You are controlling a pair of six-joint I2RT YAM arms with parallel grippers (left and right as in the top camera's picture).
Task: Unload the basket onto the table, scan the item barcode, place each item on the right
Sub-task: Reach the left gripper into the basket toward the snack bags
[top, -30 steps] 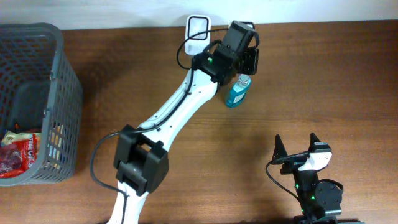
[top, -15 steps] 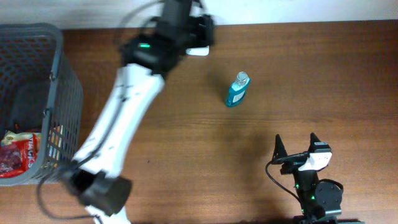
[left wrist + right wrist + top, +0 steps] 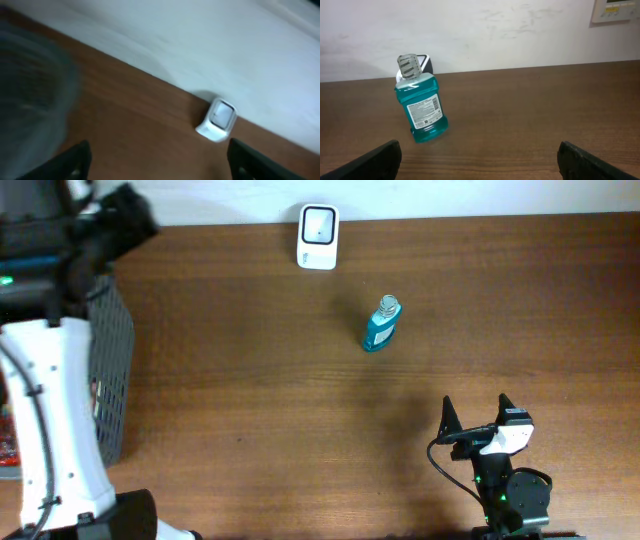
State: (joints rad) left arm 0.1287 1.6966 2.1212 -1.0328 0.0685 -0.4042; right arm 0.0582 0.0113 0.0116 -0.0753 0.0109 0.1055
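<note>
Nearby, right gripper [image 3: 476, 410]: parked at the near right of the table [image 3: 250, 400], jaws spread fully and holding nothing. It faces the item and is judged to be idle.
Mouthwash bottle [image 3: 381, 326]: the task's item, teal with a clear cap, standing free on the wood right of centre and well apart from both arms. Its printed label faces the near side, away from the reader. Whether the barcode is on that label is too small to tell.
Basket [image 3: 118, 370]: grey mesh at the left edge, partly hidden by the left arm. It probably holds goods awaiting a scan.
Left gripper [image 3: 160, 167]: at the far left, above the basket's far corner. Its wrist view shows the fingers wide apart with nothing between them. The picture is blurred.
Scanner [image 3: 318, 223]: small white unit at the far edge against the wall, just beyond and left of the bottle. Its window is turned up and toward the table so that a code can be presented to it.
Stage: judged unfinished, or between items, since no gripper holds the bottle.
</note>
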